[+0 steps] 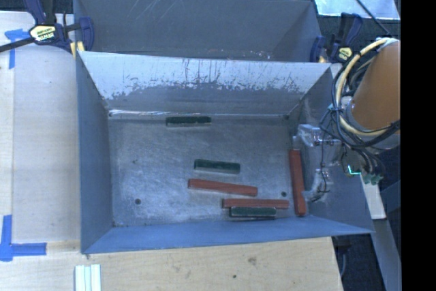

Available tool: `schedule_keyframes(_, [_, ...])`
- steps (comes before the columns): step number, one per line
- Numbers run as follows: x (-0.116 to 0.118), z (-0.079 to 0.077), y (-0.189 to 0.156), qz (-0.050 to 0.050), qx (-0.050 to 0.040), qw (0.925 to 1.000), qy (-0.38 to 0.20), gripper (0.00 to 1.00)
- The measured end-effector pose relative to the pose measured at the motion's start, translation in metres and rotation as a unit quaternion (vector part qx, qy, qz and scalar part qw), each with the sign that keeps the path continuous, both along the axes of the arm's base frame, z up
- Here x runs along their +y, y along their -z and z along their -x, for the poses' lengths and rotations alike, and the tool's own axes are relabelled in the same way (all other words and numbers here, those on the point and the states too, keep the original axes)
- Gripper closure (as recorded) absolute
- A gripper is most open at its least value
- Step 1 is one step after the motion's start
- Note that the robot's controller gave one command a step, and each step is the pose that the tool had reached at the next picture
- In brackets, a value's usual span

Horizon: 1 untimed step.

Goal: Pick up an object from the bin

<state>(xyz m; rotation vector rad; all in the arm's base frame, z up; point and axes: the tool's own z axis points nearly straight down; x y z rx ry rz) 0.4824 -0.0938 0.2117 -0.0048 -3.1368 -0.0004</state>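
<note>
My gripper (319, 180) hangs low at the bin's right wall, under the arm's orange cover and cables. Just to its left a long red-brown bar (296, 182) lies lengthwise along the foot of that wall, close beside the gripper; whether they touch I cannot tell. Near that bar's front end lie another red-brown bar (255, 203) and a dark green bar (253, 212), side by side at the front right of the floor.
A third red-brown bar (223, 187) and a dark green bar (216, 165) lie near the middle of the floor. One more dark green bar (189, 120) rests against the back wall. About the left third of the floor is bare metal.
</note>
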Motion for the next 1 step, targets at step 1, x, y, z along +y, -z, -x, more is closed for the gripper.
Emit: schedule_keyframes(1, [0.1002, -0.0154, 0.1427, 0.0, -0.0027, 0.9935, -0.114, 0.0])
